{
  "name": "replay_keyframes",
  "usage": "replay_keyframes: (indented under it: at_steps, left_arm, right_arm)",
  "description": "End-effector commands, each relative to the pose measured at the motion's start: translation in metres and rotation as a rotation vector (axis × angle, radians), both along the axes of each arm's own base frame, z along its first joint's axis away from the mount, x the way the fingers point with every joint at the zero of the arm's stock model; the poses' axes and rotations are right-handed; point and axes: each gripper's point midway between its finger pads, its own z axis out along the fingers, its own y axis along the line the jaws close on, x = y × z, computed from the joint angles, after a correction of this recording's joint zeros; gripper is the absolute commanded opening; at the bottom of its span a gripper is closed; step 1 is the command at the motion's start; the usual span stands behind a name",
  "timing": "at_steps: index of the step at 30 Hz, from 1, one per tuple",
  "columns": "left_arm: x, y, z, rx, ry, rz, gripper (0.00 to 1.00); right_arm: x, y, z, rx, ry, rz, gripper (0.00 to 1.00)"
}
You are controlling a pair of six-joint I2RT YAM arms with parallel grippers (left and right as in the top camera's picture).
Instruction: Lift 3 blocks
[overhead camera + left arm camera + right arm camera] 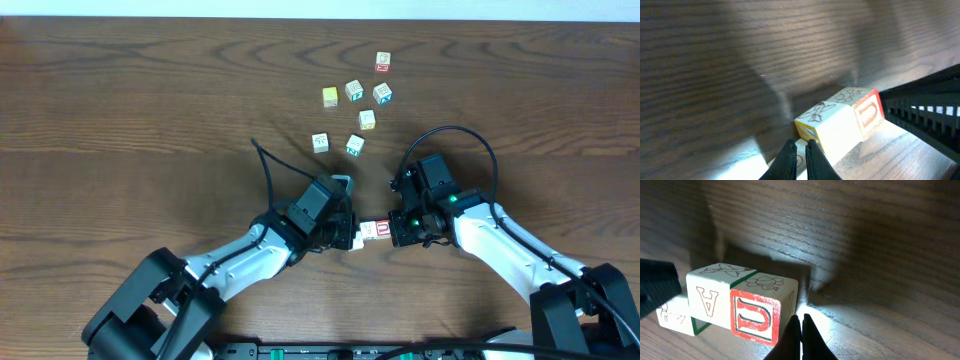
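Note:
Three blocks form a short row between my two grippers. In the right wrist view the red-faced block with a white U is nearest. Beside it sits a cream block marked A, then a third cream block at the left edge. My right gripper is shut, its tip against the side of the red block. My left gripper is shut too, its tip at the opposite end by a cream, yellow-sided block. Neither holds anything between its own fingers. The row rests on the table.
Several loose cubes lie farther back, among them a yellow-faced one, a green-marked one and a red-marked one. Black cables loop above both wrists. The wooden table stretches wide to the left and right.

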Motion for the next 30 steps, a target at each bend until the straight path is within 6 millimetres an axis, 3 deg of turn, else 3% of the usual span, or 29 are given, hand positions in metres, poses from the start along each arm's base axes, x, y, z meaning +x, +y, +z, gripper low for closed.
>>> replay_keyframes:
  at_steps: [1, 5, 11, 14, 16, 20, 24, 30]
  left_arm:
    - [0.003, 0.003, -0.005, 0.03, -0.02, 0.0, 0.1]
    - [0.013, 0.021, -0.012, 0.108, -0.047, 0.066, 0.1]
    - [0.036, 0.072, -0.022, 0.191, -0.001, 0.214, 0.08]
    - [0.033, 0.089, -0.025, 0.207, 0.06, 0.247, 0.07]
    - [0.02, 0.095, -0.026, 0.239, 0.101, 0.24, 0.07]
    - [-0.019, 0.091, -0.027, 0.311, 0.171, 0.153, 0.07]
    - [-0.057, 0.074, -0.03, 0.353, 0.211, 0.064, 0.07]
    - [-0.072, 0.041, -0.027, 0.286, 0.202, 0.066, 0.07]
  right_arm:
    - [-0.003, 0.003, -0.001, 0.005, 0.002, 0.02, 0.01]
    - [-0.003, 0.003, -0.001, 0.005, 0.002, 0.02, 0.01]
    - [-0.003, 0.003, -0.001, 0.004, 0.0, 0.026, 0.01]
    - [-0.003, 0.003, -0.001, 0.004, 0.0, 0.026, 0.01]
    - [-0.003, 0.003, -0.001, 0.004, 0.0, 0.026, 0.01]
    - [-0.003, 0.003, -0.001, 0.004, 0.0, 0.026, 0.01]
    - [-0.003, 0.003, -0.001, 0.004, 0.0, 0.026, 0.01]
    - [-0.003, 0.002, -0.001, 0.004, 0.0, 0.026, 0.01]
